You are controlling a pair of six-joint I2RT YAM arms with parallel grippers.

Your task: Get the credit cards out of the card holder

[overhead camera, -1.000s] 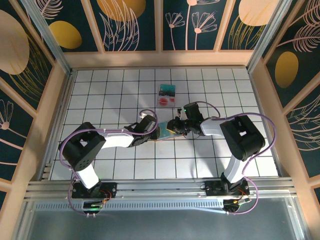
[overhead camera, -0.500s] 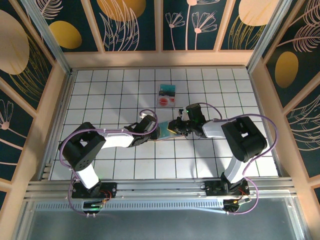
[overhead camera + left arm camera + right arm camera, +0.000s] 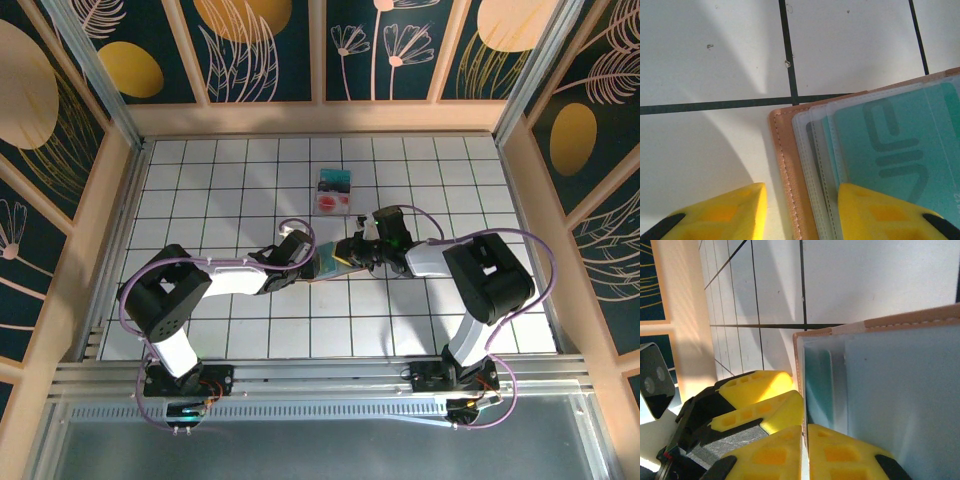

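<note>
Lying near mid-table, the card holder point(image 3: 333, 264) is open btwn both arms, clear sleeves point(image 3: 812, 150) stepped just inside its tan stitched rim, w/ a teal card point(image 3: 900, 150) in the top sleeve. Left gripper point(image 3: 800, 212) has its jaws apart astride that rim, one finger point(image 3: 880, 210) on the sleeves, the other over bare tile, clamping nothing. Right gripper point(image 3: 805, 450) is clenched on a thin sleeve edge of the holder; can't tell if a card is in the pinch. Two loose credit cards point(image 3: 334, 192) lie edge to edge, well apart toward the far wall. Open tile runs left, right & near side on the table point(image 3: 200, 180).
</note>
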